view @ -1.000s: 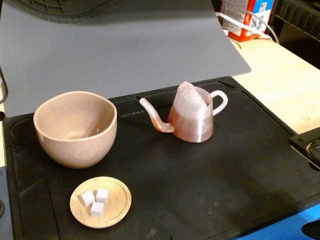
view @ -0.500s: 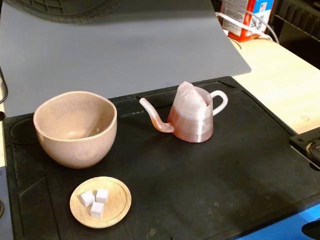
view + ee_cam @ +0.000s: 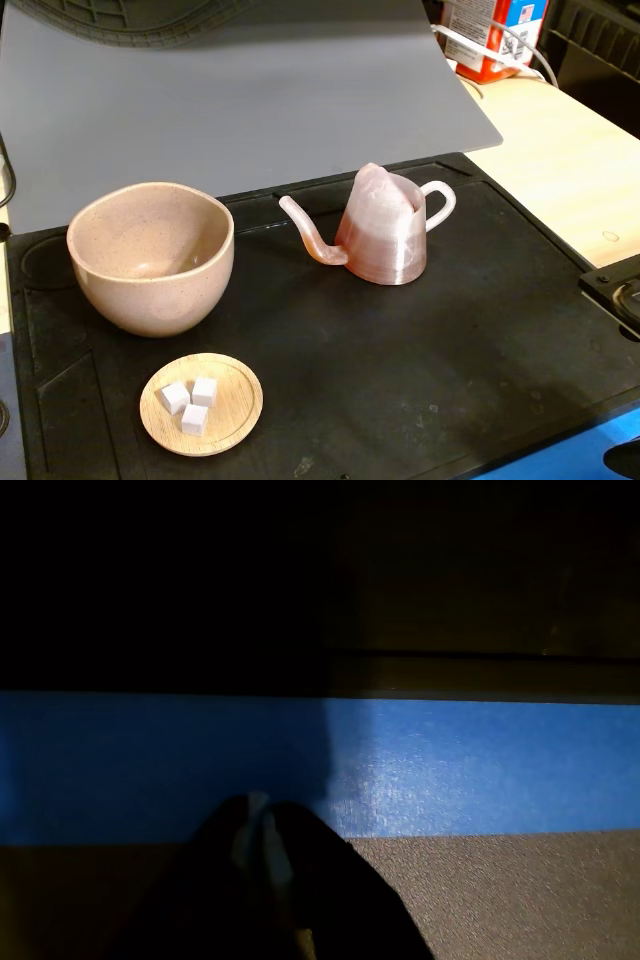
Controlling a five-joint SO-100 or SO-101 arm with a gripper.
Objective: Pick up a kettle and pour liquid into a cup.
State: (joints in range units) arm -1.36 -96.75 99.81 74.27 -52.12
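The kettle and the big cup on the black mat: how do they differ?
The kettle is translucent, ribbed and conical, with a thin spout and loop handle; the cup is opaque, speckled, rounded and handleless. The cup is wider and open-topped, while the kettle narrows upward. Both are pinkish and stand upright on the black mat.

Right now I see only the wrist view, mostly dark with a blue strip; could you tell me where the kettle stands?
Observer: The kettle stands upright on the black mat, right of centre in the fixed view.
Operator: Thanks. Where does its spout point?
Observer: Left, toward the cup, which stands apart from it.
Operator: Anything else nearby?
Observer: A wooden dish holding three white cubes, in front of the cup.
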